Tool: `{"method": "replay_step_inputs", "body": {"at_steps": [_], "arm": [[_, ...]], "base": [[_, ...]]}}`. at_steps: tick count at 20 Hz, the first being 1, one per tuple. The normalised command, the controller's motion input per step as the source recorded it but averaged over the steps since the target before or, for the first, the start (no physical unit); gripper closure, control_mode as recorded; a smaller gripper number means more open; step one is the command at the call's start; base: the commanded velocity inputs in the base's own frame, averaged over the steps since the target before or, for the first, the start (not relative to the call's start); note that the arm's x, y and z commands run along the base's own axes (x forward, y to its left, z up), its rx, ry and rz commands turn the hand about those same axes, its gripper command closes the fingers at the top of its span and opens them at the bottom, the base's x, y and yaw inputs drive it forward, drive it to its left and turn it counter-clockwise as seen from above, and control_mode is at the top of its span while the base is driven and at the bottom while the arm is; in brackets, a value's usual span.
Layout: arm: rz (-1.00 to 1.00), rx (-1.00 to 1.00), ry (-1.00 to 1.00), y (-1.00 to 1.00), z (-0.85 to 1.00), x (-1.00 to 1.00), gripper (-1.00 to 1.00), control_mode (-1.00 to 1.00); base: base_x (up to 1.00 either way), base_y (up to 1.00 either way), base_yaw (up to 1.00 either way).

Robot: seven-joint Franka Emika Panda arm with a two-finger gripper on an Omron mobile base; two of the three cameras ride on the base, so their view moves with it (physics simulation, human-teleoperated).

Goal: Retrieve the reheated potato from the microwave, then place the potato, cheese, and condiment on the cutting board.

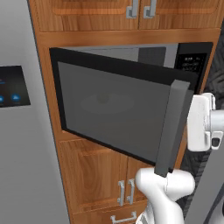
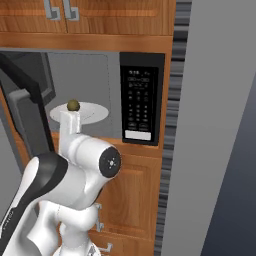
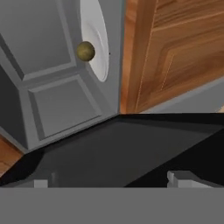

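Wooden cabinetry frames the built-in microwave (image 2: pixel 90 95), with a grey fridge (image 1: pixel 17 131) to one side carrying 1 dark screen. Swung out toward the camera in the left base view, the microwave door (image 1: pixel 113 109) with its grey handle bar (image 1: pixel 173 127) at the free edge, standing partly open and so exposing the cavity, presumably to give access to the food inside. Seen in the right base view, 1 white turntable plate (image 2: pixel 90 114) on the cavity floor, and on it 1 potato (image 2: pixel 73 105), small, round, olive-tan, sitting near the plate's rear-left part; same ball against the pale disc in the hand view, rolled sideways there. To the right of the cavity, 1 dark keypad panel (image 2: pixel 140 100).

Pincer (image 3: pixel 113 180) spread about as wide as it goes, holding nothing, its 2 tips low in the hand view against the door's dark face, well apart from the potato. Likely parked beside the door edge, with the reach into the cavity not yet begun. Above, 2 cabinet handles (image 1: pixel 140 8); below, 2 upright handles (image 1: pixel 126 191) and 1 drawer pull (image 1: pixel 122 217). Judged very early: potato not yet lifted, and a clear path past the door edge needed to avoid clipping it.
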Motion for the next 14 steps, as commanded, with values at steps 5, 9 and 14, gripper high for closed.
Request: {"method": "replay_step_inputs", "body": {"at_steps": [5, 9, 14], "arm": [[0.06, 0.00, 0.00, 0.55, -0.05, -0.22, -1.00, -1.00], [0.05, 0.00, 0.00, 0.56, -0.09, -0.35, -1.00, -1.00], [0.05, 0.00, 0.00, 0.58, -0.12, -0.45, -1.00, -1.00]], "base": [[0.00, 0.00, 0.00], [0.00, 0.00, 0.00], [0.00, 0.00, 0.00]]}}
